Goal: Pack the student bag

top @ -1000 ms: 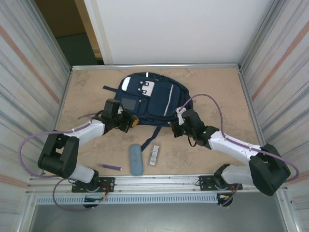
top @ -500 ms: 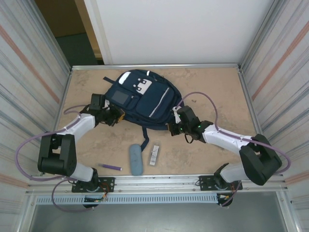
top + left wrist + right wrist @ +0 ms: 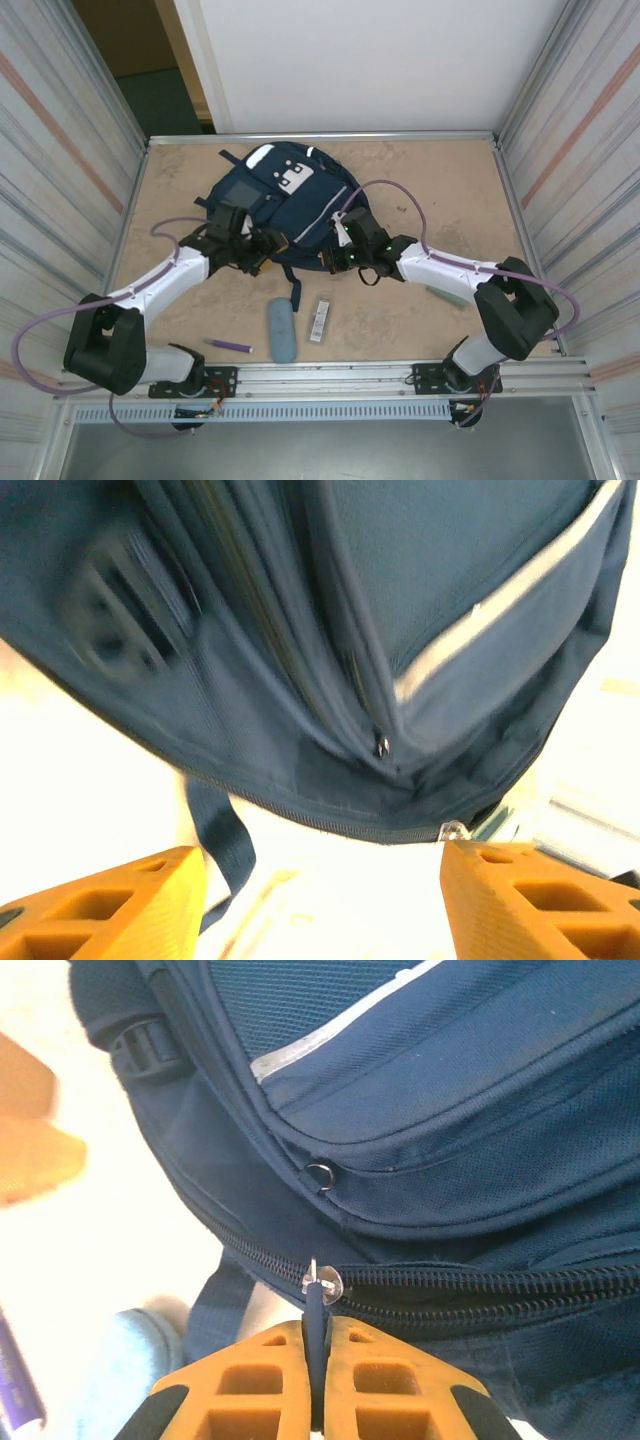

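One navy bag [image 3: 290,205] lies flat at the table's [image 3: 450,200] far middle. Right gripper [image 3: 317,1345] is pinched tight on the bag's dark zip tab [image 3: 316,1305]. Left gripper [image 3: 320,868] is spread wide and empty, just beside the bag's near edge. Nearer lie a pale-blue case [image 3: 282,330], a purple pen [image 3: 230,345] and perhaps a ruler [image 3: 320,318].

Overall light: bright, even, diffuse from overhead; shadows on the table [image 3: 450,190] are soft and short beneath the arms.
Top external view: sharp in the middle; the corrugated walls [image 3: 60,150] lean outward at both edges.
Left wrist view: motion blur smears the student bag [image 3: 300,630]; its buckle is a vague smudge, and the table below is washed out.
Right wrist view: the zip pull [image 3: 316,1300] and fabric weave are crisp; the table glares white; the pale-blue case [image 3: 140,1360] is out of focus.
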Motion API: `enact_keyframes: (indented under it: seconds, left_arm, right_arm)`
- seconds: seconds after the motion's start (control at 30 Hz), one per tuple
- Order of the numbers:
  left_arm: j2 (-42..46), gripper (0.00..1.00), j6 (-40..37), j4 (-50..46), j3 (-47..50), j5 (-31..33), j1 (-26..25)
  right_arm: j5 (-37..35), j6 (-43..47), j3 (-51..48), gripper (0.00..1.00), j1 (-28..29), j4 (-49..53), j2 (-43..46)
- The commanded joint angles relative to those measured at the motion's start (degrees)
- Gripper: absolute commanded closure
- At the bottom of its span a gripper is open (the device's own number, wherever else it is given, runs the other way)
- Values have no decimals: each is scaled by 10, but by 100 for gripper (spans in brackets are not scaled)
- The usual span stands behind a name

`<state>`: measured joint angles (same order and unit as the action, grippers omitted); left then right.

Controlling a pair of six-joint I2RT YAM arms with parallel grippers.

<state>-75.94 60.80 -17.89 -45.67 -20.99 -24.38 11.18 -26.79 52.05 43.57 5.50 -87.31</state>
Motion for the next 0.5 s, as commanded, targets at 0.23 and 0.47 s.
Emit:
enact_keyframes:
  seconds: [0.23,0.47]
  left_arm:
    - [-73,36,108,64,7,125,-47]
    - [-65,63,21,-9,-39,233,-43]
  right_arm:
    - [91,-5,91,100,28,23,-43]
    - [63,65,135,100,14,144,-42]
